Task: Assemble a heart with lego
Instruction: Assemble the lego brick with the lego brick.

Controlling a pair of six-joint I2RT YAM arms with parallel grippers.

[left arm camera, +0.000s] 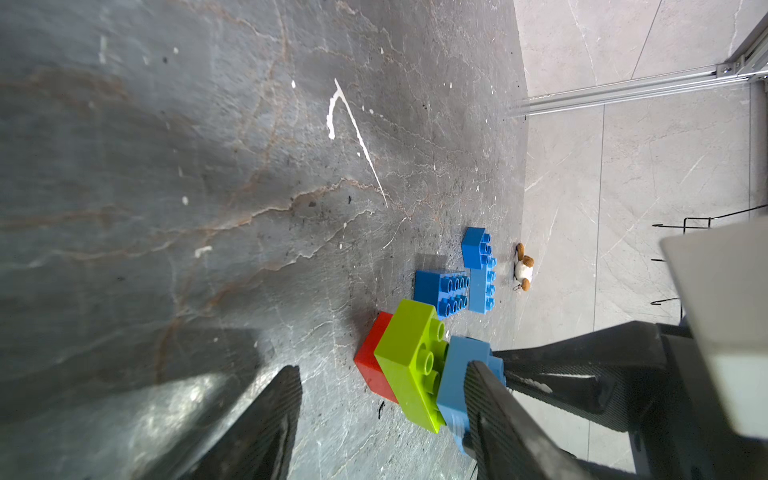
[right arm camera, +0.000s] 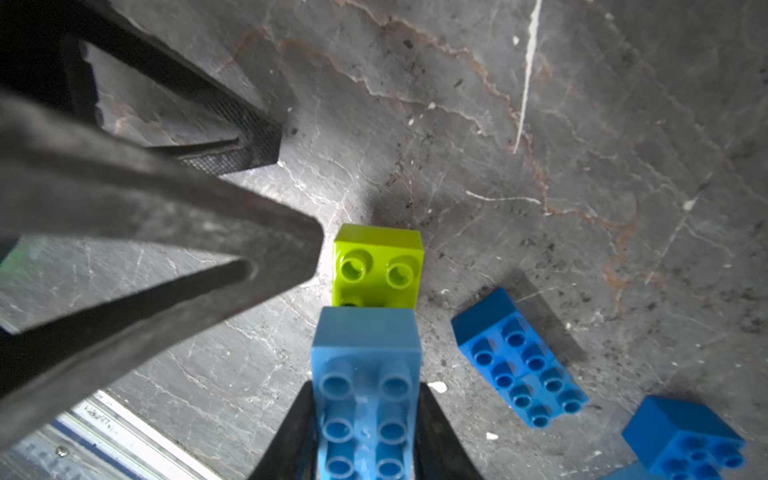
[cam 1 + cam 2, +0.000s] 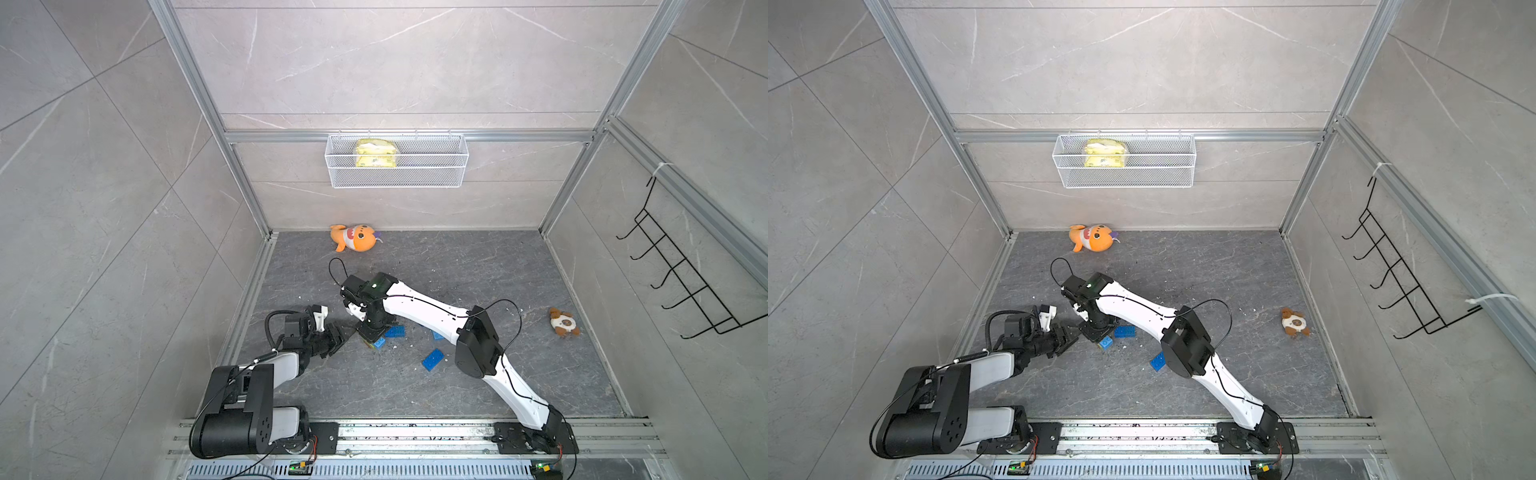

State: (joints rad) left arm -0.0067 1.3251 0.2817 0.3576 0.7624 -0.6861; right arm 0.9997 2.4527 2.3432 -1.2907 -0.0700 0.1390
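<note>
The heart stands as a small joined stack: a red brick, a lime-green brick and an oblong blue lego brick on top. My right gripper points straight down and is shut on that blue brick's long sides. My left gripper lies low on the stack's left and is open. One of its fingers is at the blue brick's end. The other finger is well apart from the stack.
Loose blue bricks lie on the dark floor right of the stack. An orange plush shark lies by the back wall and a brown plush at the right. A wire basket hangs on the back wall.
</note>
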